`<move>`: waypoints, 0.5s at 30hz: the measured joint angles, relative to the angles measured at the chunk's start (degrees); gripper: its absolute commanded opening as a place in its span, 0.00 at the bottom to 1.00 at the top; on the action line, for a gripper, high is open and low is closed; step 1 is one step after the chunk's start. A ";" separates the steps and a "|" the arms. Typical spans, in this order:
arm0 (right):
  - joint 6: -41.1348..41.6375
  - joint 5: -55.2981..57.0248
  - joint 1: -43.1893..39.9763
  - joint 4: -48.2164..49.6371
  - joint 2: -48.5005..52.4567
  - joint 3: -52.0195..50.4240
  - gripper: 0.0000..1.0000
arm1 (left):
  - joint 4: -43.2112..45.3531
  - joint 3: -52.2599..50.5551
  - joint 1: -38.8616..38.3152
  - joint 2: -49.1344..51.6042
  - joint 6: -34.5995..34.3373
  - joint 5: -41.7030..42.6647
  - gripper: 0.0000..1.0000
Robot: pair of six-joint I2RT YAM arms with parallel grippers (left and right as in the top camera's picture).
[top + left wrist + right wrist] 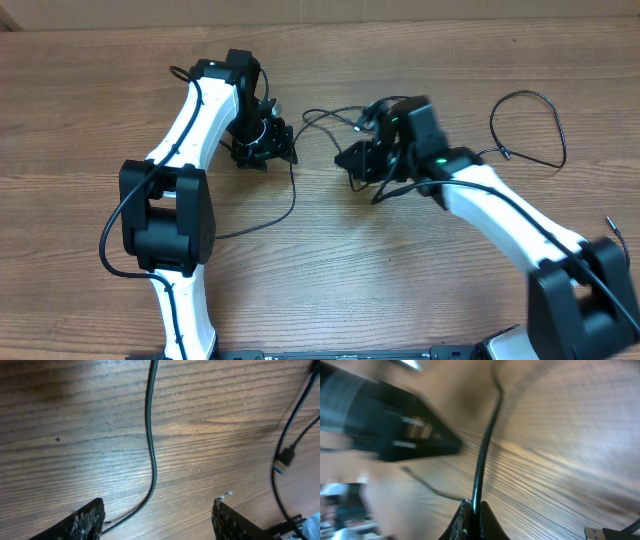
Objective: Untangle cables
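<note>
A thin black cable (293, 190) runs from under my left gripper (265, 140) down toward the left arm's base. In the left wrist view this cable (150, 435) lies on the wood between the spread fingers of the left gripper (160, 517), which is open and empty. My right gripper (360, 160) is shut on another black cable (487, 440), pinched between the fingertips of the right gripper (476, 510); in the overhead view that cable arcs off to the left (320, 112). A third cable forms a loose loop (530, 130) at the far right. A plug with a blue tip (282, 462) lies near the right gripper.
The wooden table (400, 270) carries both arms. The left arm's black joint (165, 215) stands at the left, the right arm's joint (585, 290) at the lower right. The left gripper shows blurred in the right wrist view (395, 425).
</note>
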 measured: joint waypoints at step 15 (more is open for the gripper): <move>13.55 9.11 -1.75 -7.85 -1.88 0.13 0.04 | 10.67 -9.88 -3.67 0.00 -3.21 -4.96 0.58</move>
